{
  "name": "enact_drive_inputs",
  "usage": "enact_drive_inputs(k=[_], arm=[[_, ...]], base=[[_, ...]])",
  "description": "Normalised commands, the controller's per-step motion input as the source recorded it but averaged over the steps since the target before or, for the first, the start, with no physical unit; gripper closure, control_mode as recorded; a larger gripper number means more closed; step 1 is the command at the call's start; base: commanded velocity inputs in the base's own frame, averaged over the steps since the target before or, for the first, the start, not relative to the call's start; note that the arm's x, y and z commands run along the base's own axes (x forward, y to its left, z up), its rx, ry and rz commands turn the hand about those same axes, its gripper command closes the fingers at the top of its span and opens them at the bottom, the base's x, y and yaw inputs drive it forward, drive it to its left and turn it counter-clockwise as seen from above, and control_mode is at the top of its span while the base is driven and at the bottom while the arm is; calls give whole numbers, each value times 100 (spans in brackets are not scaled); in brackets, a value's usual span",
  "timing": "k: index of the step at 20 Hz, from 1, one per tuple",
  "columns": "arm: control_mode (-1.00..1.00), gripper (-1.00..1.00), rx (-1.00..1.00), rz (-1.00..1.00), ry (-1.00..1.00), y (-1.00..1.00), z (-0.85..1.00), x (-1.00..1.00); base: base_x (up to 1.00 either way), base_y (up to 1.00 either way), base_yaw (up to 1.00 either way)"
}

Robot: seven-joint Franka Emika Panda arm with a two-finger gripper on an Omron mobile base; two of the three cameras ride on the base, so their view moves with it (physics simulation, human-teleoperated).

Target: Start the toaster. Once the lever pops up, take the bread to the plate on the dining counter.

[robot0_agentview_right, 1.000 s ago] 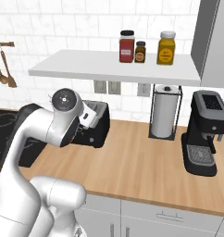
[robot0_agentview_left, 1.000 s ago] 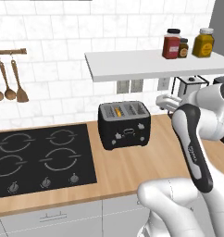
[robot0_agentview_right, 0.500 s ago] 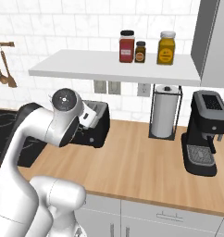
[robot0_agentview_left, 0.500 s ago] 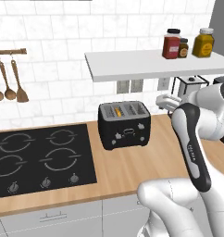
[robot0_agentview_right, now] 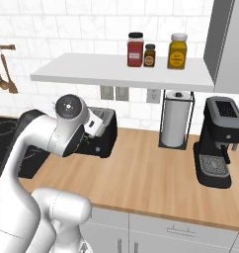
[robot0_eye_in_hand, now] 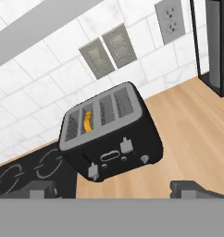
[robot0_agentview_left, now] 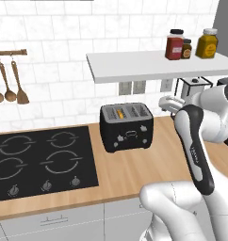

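The glossy black toaster (robot0_agentview_left: 126,127) stands on the wood worktop against the tiled wall, with its grey knobs facing out. The bread (robot0_eye_in_hand: 88,121) sits down in one of the top slots, so I see just its golden-orange crust edge (robot0_agentview_left: 119,113). My gripper (robot0_eye_in_hand: 116,190) hovers open and empty to the right of the toaster (robot0_eye_in_hand: 109,139), a little above it and aimed down at its front. Both dark fingertips (robot0_eye_in_hand: 40,190) stand wide apart and clear of the toaster. The plate and the dining counter are out of view.
A black hob (robot0_agentview_left: 40,160) lies left of the toaster, with wooden utensils (robot0_agentview_left: 12,84) hanging above it. A white shelf (robot0_agentview_right: 121,71) with jars juts out overhead. A paper towel holder (robot0_agentview_right: 174,118) and a black coffee machine (robot0_agentview_right: 218,141) stand to the right.
The jaws have spread a little wider. The arm, the toaster and the bread stay where they were.
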Motion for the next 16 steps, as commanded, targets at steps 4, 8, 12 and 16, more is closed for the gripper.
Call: enact_drive_inputs(k=[4,8,12,16], arm=[[-100,-100,0,0,0,0,0,0],[-100,-100,0,0,0,0,0,0],[-100,-100,0,0,0,0,0,0],[-100,-100,0,0,0,0,0,0]], base=[[0,0,0],[0,0,0],[0,0,0],[0,0,0]])
